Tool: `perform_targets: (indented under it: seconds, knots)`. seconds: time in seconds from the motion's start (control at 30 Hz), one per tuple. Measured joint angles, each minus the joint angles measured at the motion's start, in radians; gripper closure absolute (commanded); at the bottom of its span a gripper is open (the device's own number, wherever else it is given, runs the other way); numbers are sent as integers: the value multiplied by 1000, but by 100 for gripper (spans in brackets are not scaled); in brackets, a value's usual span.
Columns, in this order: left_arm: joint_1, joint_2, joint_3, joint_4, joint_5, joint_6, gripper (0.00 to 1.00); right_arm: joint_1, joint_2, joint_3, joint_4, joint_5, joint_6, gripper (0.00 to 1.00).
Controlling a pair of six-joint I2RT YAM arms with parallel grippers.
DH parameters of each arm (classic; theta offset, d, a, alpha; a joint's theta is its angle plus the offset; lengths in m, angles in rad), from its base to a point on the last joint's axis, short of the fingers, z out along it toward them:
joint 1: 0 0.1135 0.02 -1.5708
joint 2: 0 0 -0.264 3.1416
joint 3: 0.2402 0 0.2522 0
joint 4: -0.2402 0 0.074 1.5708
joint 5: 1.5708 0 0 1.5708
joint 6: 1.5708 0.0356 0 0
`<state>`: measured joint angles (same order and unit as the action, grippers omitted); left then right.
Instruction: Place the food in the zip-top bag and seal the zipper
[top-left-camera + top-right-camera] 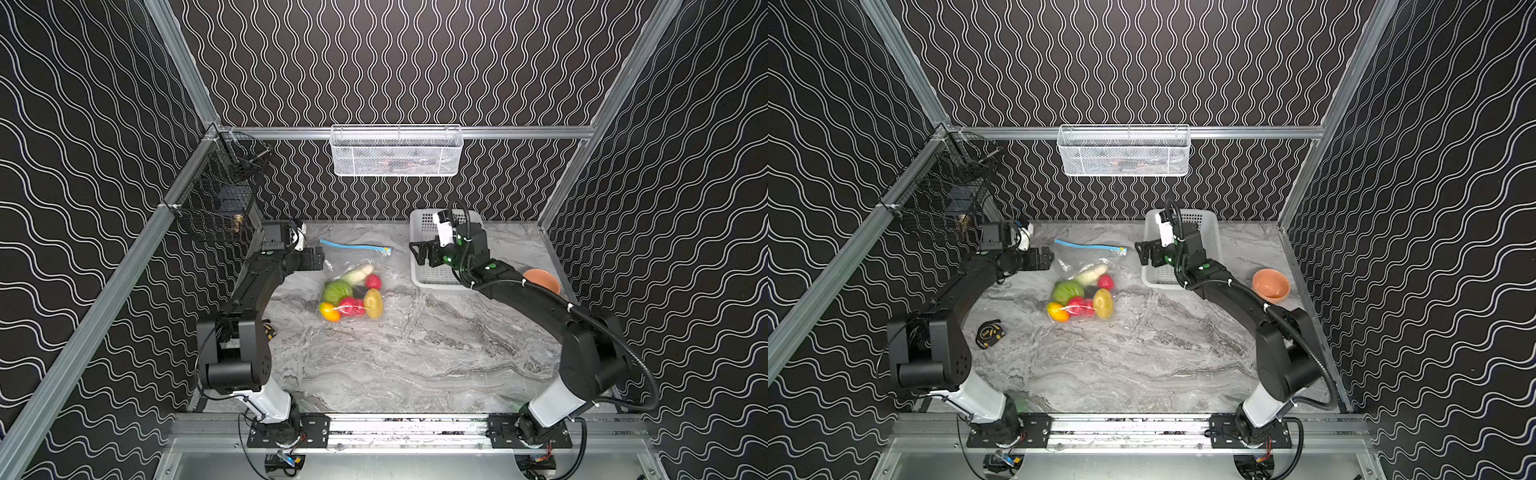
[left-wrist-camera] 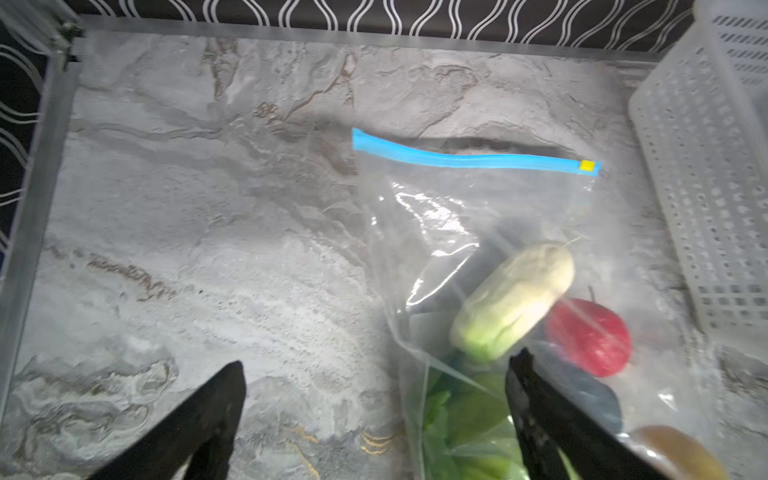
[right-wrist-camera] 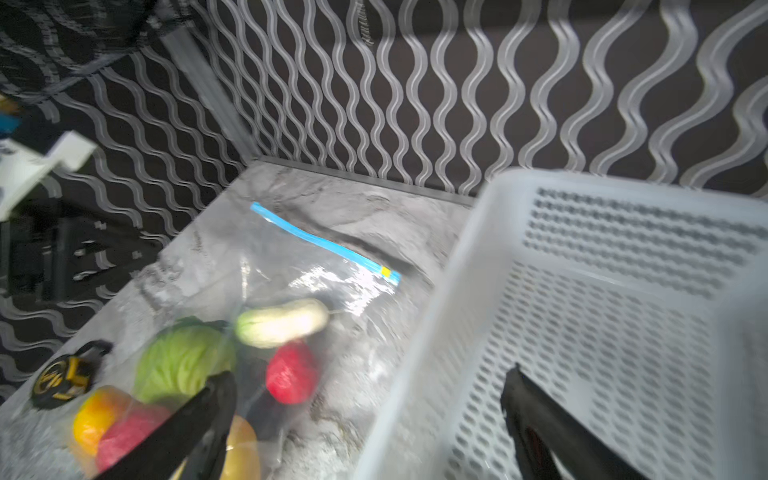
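Holding the food (image 1: 351,293) near the counter's (image 1: 415,357) back edge, the bag (image 1: 353,261) looked zipped, so left gripper (image 1: 318,258) and right gripper (image 1: 418,253) hung spread, empty.

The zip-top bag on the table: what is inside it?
Inside the zip-top bag lie a white long vegetable, a green cabbage, red pieces, a yellow potato and a yellow-orange fruit. A dark oval shows only partly between them; anything beneath the pile is covered.

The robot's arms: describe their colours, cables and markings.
The left arm and right arm are black with white base segments. The right carries a ribbed black hose, white cable ties and green dots. Left tool and right tool are black.
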<state>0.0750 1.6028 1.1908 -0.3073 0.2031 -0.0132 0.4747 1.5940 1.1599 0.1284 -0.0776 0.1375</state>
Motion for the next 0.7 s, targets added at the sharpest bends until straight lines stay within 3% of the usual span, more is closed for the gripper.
perform_targets:
  seconds: [0.27,0.7]
  knots:
    - [11,-111,-295,280,-35,-8,1,-10,-135,-167,22,248,62,1]
    - [26,-29,-635,775,-141,-41,1,-32,-404,-537,150,647,69,1]
